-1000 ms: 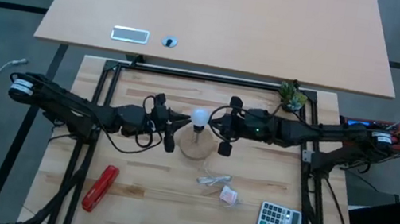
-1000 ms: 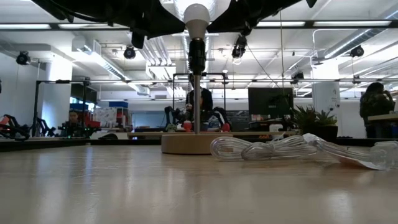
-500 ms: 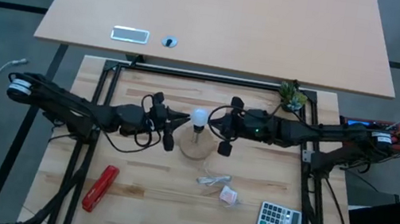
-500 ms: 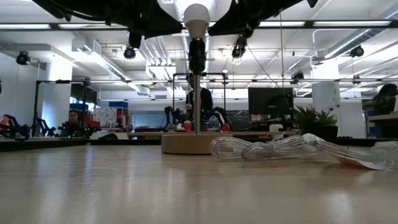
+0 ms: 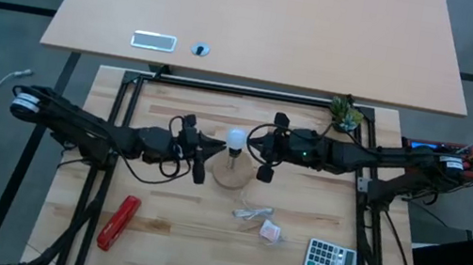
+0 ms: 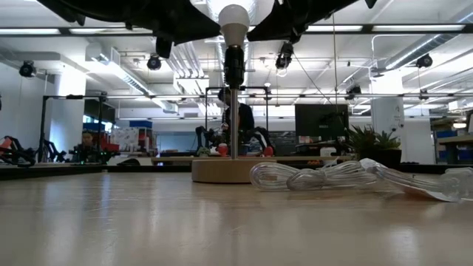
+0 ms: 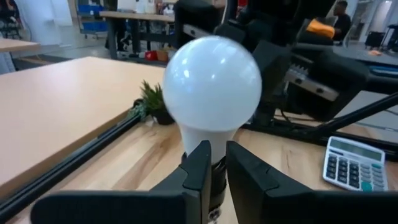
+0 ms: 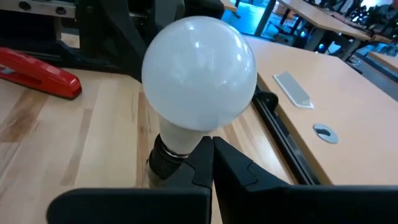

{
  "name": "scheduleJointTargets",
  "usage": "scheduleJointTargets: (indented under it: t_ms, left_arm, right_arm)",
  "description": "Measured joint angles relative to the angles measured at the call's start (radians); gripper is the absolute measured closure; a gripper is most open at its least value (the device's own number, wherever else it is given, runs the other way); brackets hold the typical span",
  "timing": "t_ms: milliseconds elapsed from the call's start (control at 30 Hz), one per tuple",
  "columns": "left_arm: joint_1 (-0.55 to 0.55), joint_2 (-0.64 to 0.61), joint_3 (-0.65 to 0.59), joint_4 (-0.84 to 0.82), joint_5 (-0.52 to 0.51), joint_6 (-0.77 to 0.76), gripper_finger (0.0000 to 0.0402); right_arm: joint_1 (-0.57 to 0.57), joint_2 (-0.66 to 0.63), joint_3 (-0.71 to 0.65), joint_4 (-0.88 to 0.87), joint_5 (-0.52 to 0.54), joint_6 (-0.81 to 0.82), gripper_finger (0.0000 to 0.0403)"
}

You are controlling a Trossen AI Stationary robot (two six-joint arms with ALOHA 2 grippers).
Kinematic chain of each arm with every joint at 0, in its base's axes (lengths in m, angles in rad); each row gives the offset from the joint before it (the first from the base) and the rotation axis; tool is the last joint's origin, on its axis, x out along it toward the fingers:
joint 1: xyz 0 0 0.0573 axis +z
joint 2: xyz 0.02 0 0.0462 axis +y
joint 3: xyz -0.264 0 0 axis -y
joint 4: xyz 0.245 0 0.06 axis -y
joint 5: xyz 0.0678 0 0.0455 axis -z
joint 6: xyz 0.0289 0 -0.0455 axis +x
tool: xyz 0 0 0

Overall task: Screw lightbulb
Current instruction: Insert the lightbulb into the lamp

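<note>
The lightbulb (image 5: 236, 137), white and round, stands upright in a dark socket (image 6: 233, 66). The socket tops a thin rod that rises from a round wooden disc (image 5: 229, 177) at the table's middle. My left gripper (image 5: 218, 145) reaches in level from the table's left. Its fingers are nearly together, and their tips are at the bulb's neck (image 7: 208, 140). My right gripper (image 5: 251, 147) comes from the table's right, shut, with its tips under the globe beside the neck (image 8: 180, 140). My left gripper has its fingertips (image 7: 200, 155) level against the bottom of the bulb's white neck, just above the socket, coming from the table's left. Only a narrow slit shows between them, and I cannot tell whether they pinch anything. My right gripper rests its shut fingertips (image 8: 208, 149) against the neck's side below the globe, slanting slightly down from the table's right. The bulb stays upright in its socket.
A bundled clear cord (image 5: 252, 215) and a small pinkish packet (image 5: 271, 232) lie near the disc toward the near edge. A calculator (image 5: 330, 262) lies near right, a red stapler (image 5: 117, 222) near left and a small plant (image 5: 346, 114) far right.
</note>
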Motion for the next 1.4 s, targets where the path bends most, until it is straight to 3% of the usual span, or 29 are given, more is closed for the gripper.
scheduleJointTargets:
  t_ms: [767, 1400]
  left_arm:
    - [0.028, 0.015, 0.000, 0.025, -0.011, 0.032, 0.0361]
    - [0.012, -0.002, 0.000, 0.012, -0.045, 0.030, 0.0361]
  right_arm:
    - [0.001, 0.000, 0.000, 0.006, -0.059, 0.001, 0.0403]
    - [0.018, -0.002, 0.000, 0.001, -0.049, 0.038, 0.0403]
